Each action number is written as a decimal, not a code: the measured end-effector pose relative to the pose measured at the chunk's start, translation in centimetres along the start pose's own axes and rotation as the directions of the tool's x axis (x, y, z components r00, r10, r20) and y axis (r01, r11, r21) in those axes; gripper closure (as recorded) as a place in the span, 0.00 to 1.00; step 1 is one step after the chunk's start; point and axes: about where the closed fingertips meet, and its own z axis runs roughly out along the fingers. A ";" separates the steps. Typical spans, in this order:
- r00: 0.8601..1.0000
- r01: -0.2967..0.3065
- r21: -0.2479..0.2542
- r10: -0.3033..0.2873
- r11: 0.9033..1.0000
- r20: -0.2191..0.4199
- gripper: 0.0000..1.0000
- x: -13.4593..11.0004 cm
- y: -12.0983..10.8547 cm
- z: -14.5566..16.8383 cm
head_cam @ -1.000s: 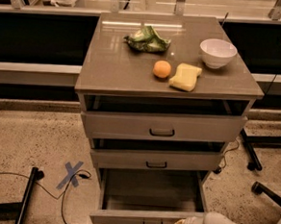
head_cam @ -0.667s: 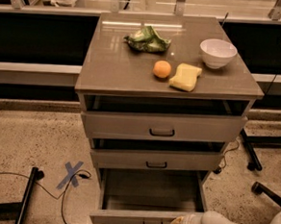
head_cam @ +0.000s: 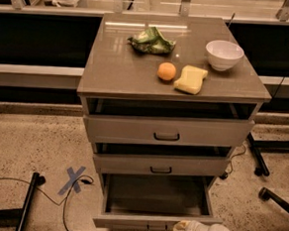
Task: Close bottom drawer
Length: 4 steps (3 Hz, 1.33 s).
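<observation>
One bottom drawer (head_cam: 127,220) stands pulled far out, its front running left-right. The gripper (head_cam: 185,230) sits just before that front, right of its handle (head_cam: 155,228); it is closed.

Cabinet top (head_cam: 123,66) carries bowl (head_cam: 224,54), orange (head_cam: 167,71), sponge (head_cam: 190,79), bag (head_cam: 151,41); pincer (head_cam: 181,230) near floor (head_cam: 28,144).
</observation>
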 end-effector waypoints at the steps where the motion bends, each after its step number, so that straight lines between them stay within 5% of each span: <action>1: 0.999 0.054 0.058 -0.054 0.997 0.004 1.00 -0.8 -1.6 0.4; 3: 0.990 0.138 0.095 -0.138 0.986 -0.011 1.00 -2.8 -8.7 1.9; 4: 0.989 0.145 0.099 -0.145 0.984 -0.014 1.00 -2.8 -8.8 2.1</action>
